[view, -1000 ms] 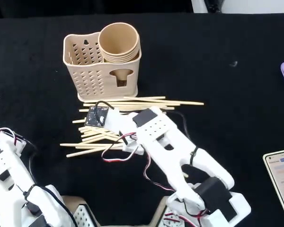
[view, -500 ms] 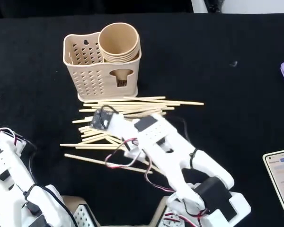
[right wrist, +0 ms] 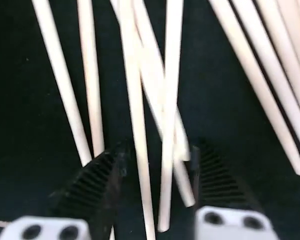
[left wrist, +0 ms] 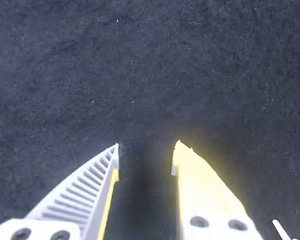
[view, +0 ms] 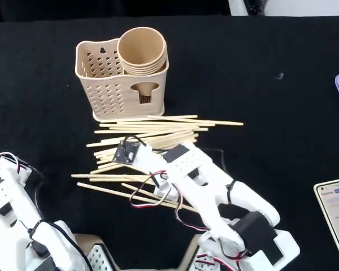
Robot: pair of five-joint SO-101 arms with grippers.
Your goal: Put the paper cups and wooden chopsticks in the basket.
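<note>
With paper cups point(view: 142, 49) in the basket point(view: 110, 96), the right gripper point(right wrist: 159, 152) stood open astride several wooden chopsticks point(view: 152, 131), a squeeze seemingly next; the left gripper point(left wrist: 146, 145) hung open, empty.

Approach to the basket point(view: 110, 90) is blocked at 6 o'clock by scattered chopsticks point(view: 158, 127), while the table point(view: 260, 84) is left open at 3 o'clock.
</note>
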